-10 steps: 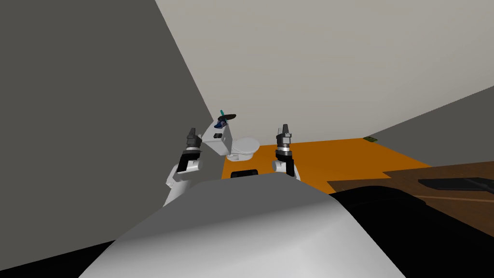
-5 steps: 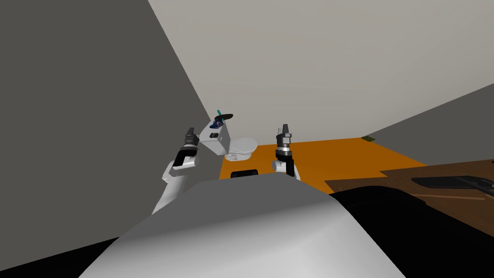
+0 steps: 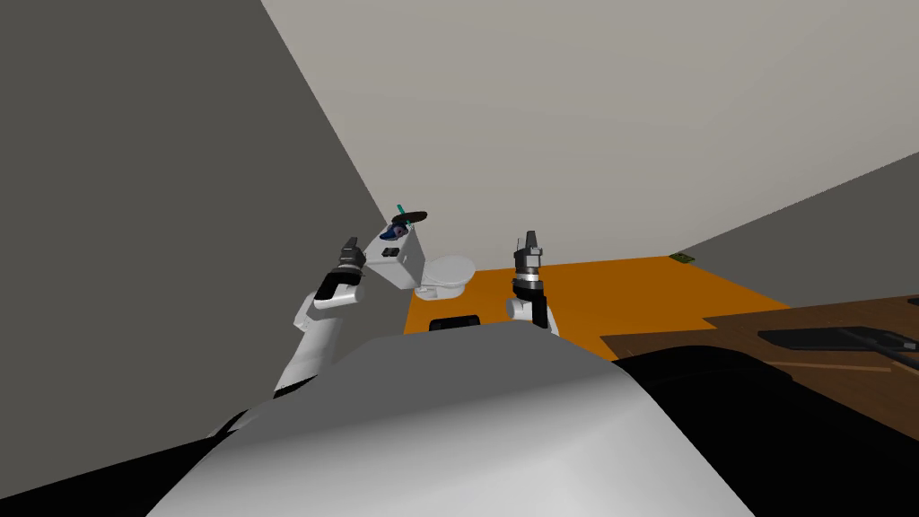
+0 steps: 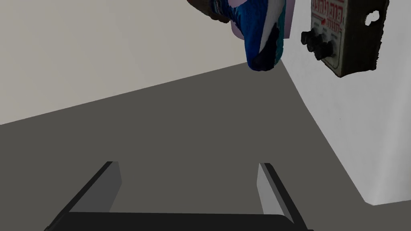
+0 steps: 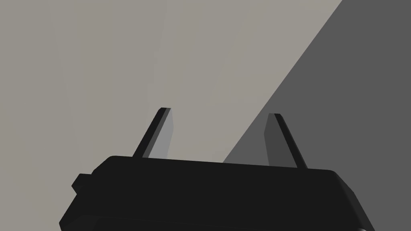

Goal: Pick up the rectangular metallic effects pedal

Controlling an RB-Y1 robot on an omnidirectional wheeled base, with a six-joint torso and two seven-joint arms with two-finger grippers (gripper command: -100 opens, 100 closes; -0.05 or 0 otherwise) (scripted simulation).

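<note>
Left pincer point(image 4: 188, 163), fingers apart and empty, hangs near the toilet tank point(image 4: 361, 140), the grey pedal point(image 4: 345, 36) at its three o'clock not yet grasped; reach and lift remain.

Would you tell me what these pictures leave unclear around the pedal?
Pedal: far end cut off by the left wrist view's edge; its red lettering is unreadable.
Blue shoe: mostly cut off by the same edge.
Dark thing with a teal tip: too small in the head view to name.
</note>
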